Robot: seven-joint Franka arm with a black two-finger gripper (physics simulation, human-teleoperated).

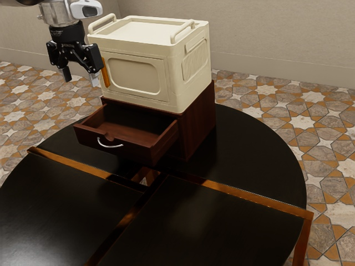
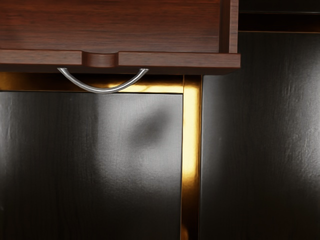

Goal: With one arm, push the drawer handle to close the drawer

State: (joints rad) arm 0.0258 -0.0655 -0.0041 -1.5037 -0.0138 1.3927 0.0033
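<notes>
While the drawer (image 1: 134, 152) juts open below the box (image 1: 176, 77), its handle (image 2: 104, 91) could be missed or the drawer jammed askew if the jaws, parted wide above, are brought in off-centre.

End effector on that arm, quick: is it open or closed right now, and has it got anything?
End effector: open, fingers spread apart, holding nothing.
</notes>
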